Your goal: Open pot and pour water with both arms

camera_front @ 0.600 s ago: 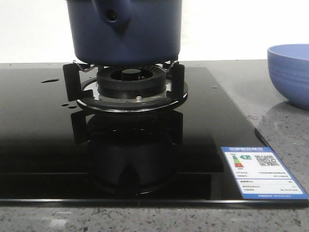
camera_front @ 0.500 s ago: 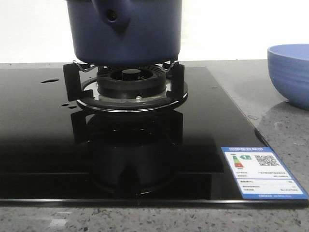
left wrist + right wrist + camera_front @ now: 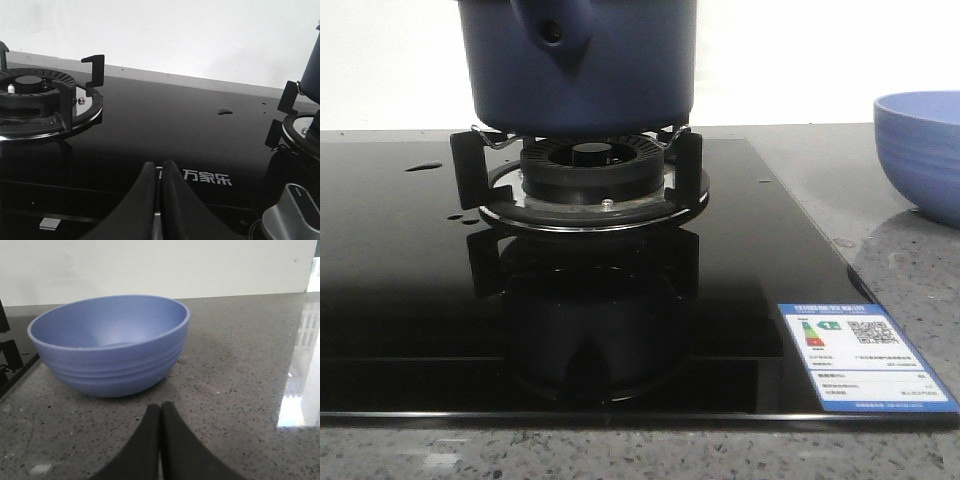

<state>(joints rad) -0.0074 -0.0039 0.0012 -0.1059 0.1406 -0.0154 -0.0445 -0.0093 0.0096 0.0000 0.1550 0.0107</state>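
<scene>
Black glass hob (image 3: 410, 300) on grey counter, pot (image 3: 578, 65) sitting on the burner stand (image 3: 582, 180), bowl (image 3: 110, 342) off to its right, left gripper (image 3: 159, 200) and right gripper (image 3: 160, 440) both closed empty, so open fingers wide before reaching in.

The pot (image 3: 578, 62) sits on the burner (image 3: 582, 170) at 12 o'clock on the black glass hob (image 3: 410, 290), with a blue bowl (image 3: 922, 150) at 3 o'clock, a sticker (image 3: 860, 356) at 5 o'clock and water drops (image 3: 423, 166) at 9 o'clock.
</scene>
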